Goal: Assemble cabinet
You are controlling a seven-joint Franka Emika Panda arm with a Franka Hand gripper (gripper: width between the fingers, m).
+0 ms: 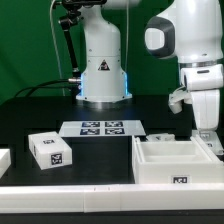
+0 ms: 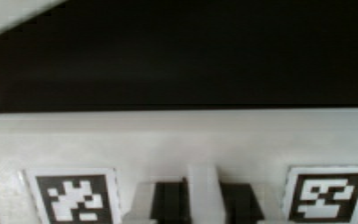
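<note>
The gripper hangs at the handle of the white tagged panel beside the cabinet box, fingers narrow. Clamped on the handle. Risk: an off-centre hold could drag or tip the panel. The small tagged block and the marker board sit well clear, toward the exterior view's left.

Arm at ext. view's right, wrist vertical, hand pointing straight down; fingers narrowly apart, clamped on the panel's handle.
</note>
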